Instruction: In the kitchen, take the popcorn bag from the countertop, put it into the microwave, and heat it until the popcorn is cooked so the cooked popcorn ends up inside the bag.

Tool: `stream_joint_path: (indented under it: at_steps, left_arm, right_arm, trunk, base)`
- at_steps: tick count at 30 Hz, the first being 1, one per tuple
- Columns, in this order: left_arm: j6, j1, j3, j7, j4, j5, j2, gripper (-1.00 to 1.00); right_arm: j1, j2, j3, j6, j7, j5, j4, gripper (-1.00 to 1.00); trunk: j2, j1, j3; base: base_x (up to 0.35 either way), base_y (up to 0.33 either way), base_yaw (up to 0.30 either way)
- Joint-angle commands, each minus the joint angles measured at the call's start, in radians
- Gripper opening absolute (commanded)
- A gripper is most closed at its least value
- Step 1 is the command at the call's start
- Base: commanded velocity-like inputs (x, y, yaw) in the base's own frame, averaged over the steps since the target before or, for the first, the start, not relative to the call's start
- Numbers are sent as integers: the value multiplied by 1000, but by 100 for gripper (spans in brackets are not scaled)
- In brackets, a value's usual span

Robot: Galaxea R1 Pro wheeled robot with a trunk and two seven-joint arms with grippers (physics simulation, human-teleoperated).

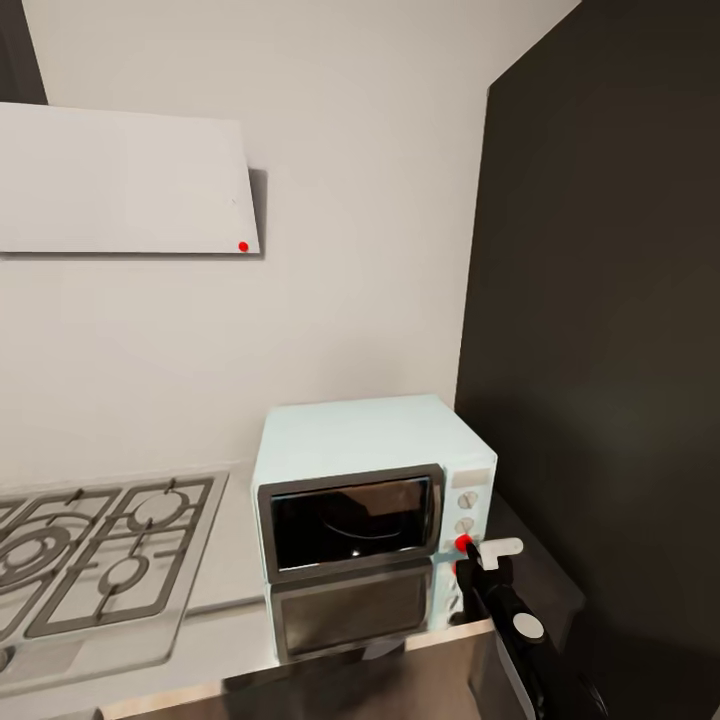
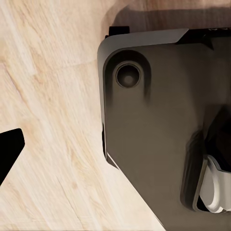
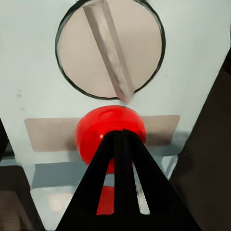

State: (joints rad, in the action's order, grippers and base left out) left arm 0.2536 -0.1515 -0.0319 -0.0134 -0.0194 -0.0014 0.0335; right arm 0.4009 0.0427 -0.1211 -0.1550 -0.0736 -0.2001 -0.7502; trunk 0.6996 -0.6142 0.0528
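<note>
Microwave (image 1: 370, 500) stands tight beside dark cabinet (image 1: 600, 300); right gripper (image 3: 120, 144), clenched, presses its red light (image 3: 109, 134).

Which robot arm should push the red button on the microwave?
The right one. Its gripper is already at the red button on the microwave, fingers closed to a point against it. The left wrist camera sees wooden floor, so that arm likely hangs low.

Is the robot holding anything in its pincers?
No. The right pincer is shut with nothing in it, its tip against the microwave's red button. The left pincer's state cannot be told.
</note>
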Motion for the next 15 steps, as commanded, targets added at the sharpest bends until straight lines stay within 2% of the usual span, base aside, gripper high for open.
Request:
stream_joint_path:
  at_steps: [1,15]
  left_arm:
    - [5,0,-2,-1,-2,0,0,100]
    - [5,0,-3,-1,-2,0,0,100]
  right_arm:
    - [1,2,-8,-4,-8,-10,0,-100]
    - [1,0,-8,-4,-8,-10,0,-100]
  trunk:
    - [1,-1,2]
    - [1,-1,2]
  base:
    - [184,70,0]
    - [33,8,0]
